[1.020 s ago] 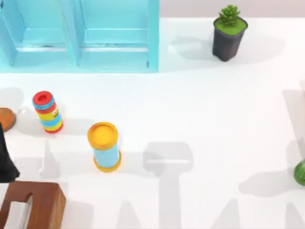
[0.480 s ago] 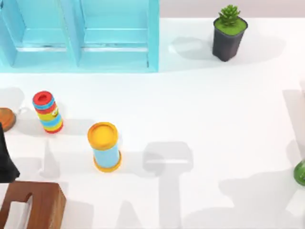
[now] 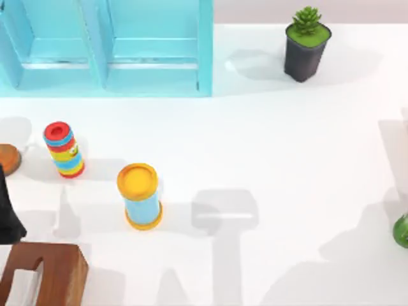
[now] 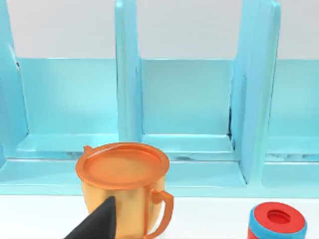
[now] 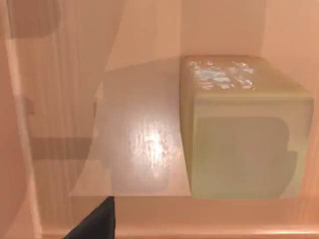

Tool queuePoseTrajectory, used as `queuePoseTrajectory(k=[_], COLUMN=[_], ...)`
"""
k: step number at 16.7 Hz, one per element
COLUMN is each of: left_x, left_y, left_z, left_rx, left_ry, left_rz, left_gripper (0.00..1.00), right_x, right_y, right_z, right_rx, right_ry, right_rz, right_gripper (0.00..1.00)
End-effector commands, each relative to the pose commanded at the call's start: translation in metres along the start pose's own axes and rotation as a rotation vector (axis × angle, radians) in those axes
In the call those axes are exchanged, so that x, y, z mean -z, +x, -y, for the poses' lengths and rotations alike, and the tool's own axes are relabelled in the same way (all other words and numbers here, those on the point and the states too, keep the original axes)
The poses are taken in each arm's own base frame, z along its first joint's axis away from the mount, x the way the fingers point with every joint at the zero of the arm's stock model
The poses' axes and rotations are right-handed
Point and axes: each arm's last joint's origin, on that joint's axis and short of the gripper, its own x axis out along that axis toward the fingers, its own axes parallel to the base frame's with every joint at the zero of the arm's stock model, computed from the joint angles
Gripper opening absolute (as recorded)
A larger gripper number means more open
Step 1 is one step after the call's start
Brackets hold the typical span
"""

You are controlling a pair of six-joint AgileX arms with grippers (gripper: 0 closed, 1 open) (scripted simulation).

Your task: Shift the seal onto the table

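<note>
The seal (image 5: 244, 129) is a small light-tan block with a pale speckled mark on its upper face. It rests on a glossy tan wooden surface with wooden walls around it, close in front of my right wrist camera. A dark piece of my right gripper (image 5: 97, 221) shows near it, apart from the block. The white table (image 3: 287, 159) spreads across the top view. My left arm (image 3: 7, 213) sits parked at the table's left edge, and its gripper (image 4: 99, 224) is just in front of an orange cup (image 4: 124, 186).
A turquoise shelf unit (image 3: 108, 48) stands at the back left. A striped red-topped cylinder (image 3: 62, 150), a yellow-topped cylinder (image 3: 139, 194) and a dark reddish-brown wooden box (image 3: 44, 274) stand on the left. A potted plant (image 3: 306, 44) is at the back right, a green object (image 3: 401, 231) at the right edge.
The shadows at the lower right of the table have shifted and changed shape. None of the objects on the table has moved, and the left arm is still.
</note>
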Motion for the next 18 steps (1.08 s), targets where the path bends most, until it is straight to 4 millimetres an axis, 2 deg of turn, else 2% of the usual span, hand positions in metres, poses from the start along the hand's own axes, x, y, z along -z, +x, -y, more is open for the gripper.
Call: queuePoseTrajectory(k=[8, 11, 16, 18], left_x=[0.000, 0.000, 0.000, 0.000], left_y=[0.000, 0.000, 0.000, 0.000], left_z=[0.000, 0.000, 0.000, 0.000], left_rx=[0.000, 0.000, 0.000, 0.000], left_ry=[0.000, 0.000, 0.000, 0.000], left_rz=[0.000, 0.000, 0.000, 0.000], left_gripper=[1.00, 1.00, 1.00, 1.00], right_x=[-0.003, -0.005, -0.004, -0.001], right_y=[0.005, 0.028, 0.081, 0.096], right_z=[0.004, 0.006, 0.006, 0.004], right_rx=[-0.011, -0.010, -0.008, -0.010], right_ry=[-0.001, -0.001, -0.001, -0.001], right_rz=[-0.022, -0.020, -0.016, -0.019], right_gripper=[1.00, 1.00, 1.00, 1.00])
